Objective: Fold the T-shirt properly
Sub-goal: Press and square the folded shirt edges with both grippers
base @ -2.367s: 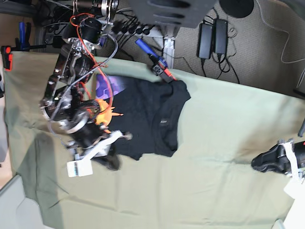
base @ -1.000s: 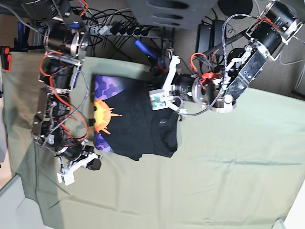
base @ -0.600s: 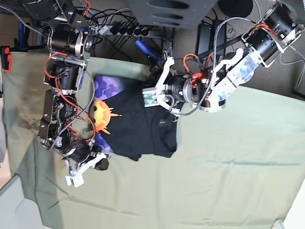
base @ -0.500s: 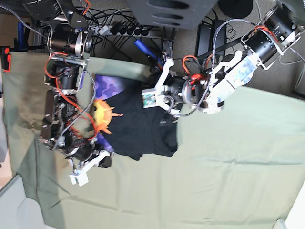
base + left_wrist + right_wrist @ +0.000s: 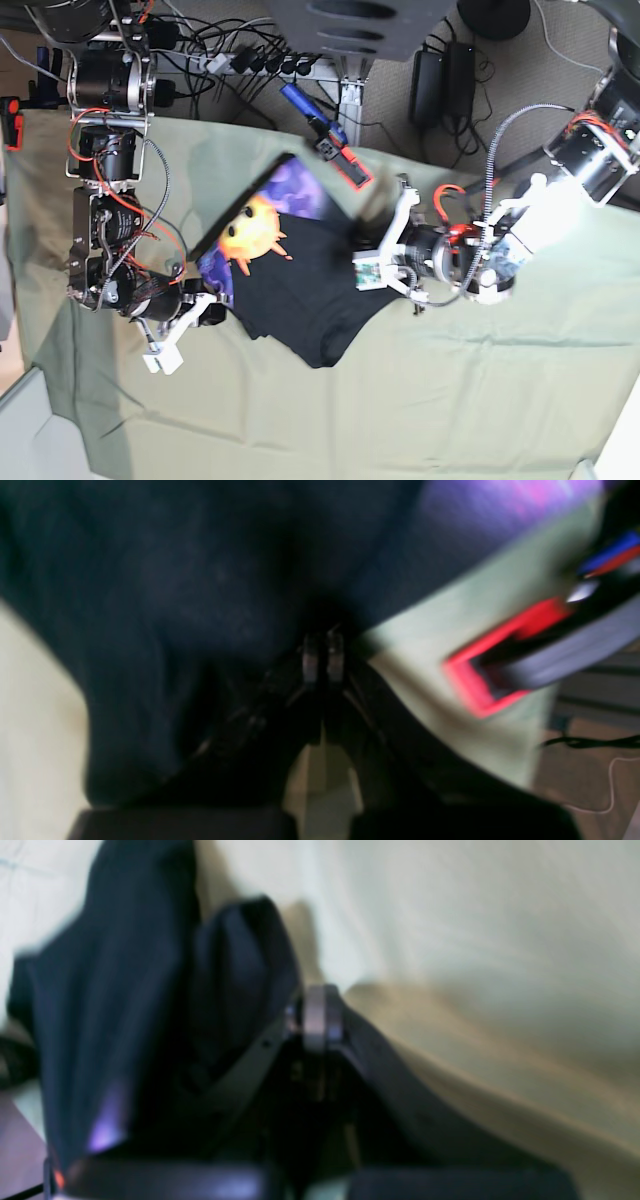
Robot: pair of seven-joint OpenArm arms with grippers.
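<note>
The black T-shirt (image 5: 300, 290) hangs bunched between my two grippers, its sun-face print (image 5: 255, 228) tipped up on the left. In the base view my left gripper (image 5: 355, 262) grips the shirt's right edge. The left wrist view shows that gripper (image 5: 320, 652) shut on dark fabric (image 5: 150, 605). My right gripper (image 5: 212, 307) sits at the shirt's lower left corner. Its wrist view is blurred; there the right gripper (image 5: 322, 1015) stands shut, with black fabric (image 5: 125, 990) draped just to its left.
The pale green table cloth (image 5: 480, 400) covers the table and is wrinkled near the shirt. A red-and-blue clamp (image 5: 335, 145) grips the far edge just behind the shirt and shows as a red clamp (image 5: 500, 655) close to my left gripper. An orange clamp (image 5: 15, 115) sits at the left edge.
The shirt lay flat; now it is lifted and bunched, with the print tilted up. My left gripper has moved down and to the right with the fabric. My right gripper has risen to the shirt's corner.
</note>
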